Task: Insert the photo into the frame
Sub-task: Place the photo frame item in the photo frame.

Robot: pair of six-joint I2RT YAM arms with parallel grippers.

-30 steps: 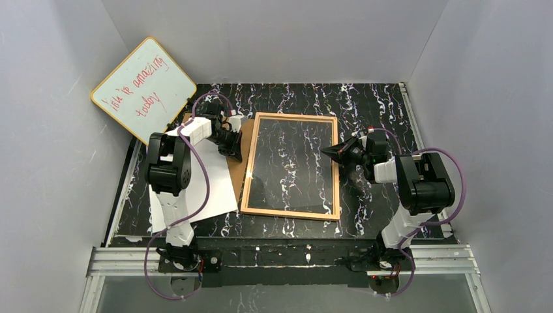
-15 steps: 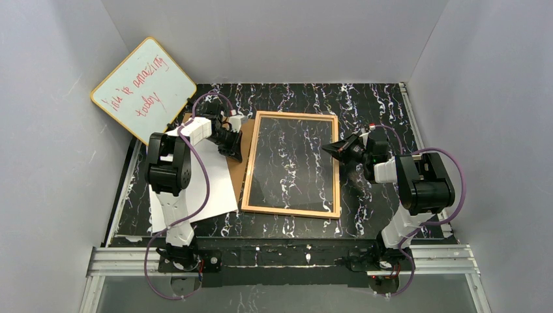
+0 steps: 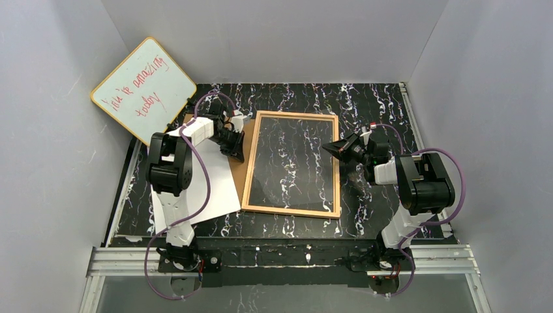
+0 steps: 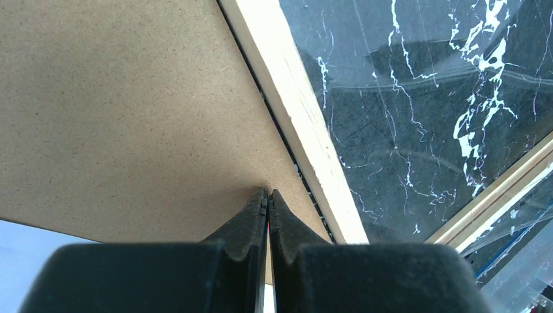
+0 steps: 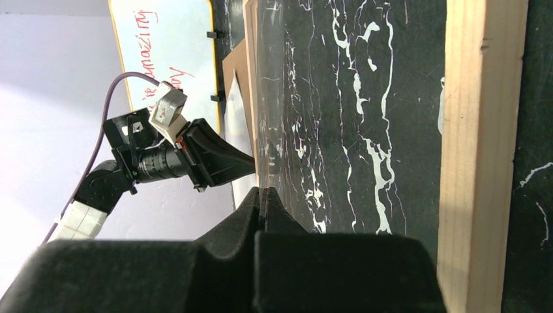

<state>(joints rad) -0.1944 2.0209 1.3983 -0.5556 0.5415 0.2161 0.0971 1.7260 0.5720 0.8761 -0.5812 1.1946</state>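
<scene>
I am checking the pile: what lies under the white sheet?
A brown board shows past the white sheet's right edge, beside the frame. Most of the board is covered.

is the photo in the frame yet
Not in: the frame shows only marbled table through its pane; the photo lies beside it.

Robot lab test cell: bare grey partition walls [image 3: 274, 39], aluminium base rail [image 3: 124, 261], black marbled tabletop [image 3: 372, 104]

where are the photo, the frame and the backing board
photo [image 3: 220, 186]: top external view, on its plain white back, towards the right edge
frame [image 3: 290, 212]: top external view, middle of its near wooden rail
backing board [image 4: 130, 117]: left wrist view, bare brown face
</scene>
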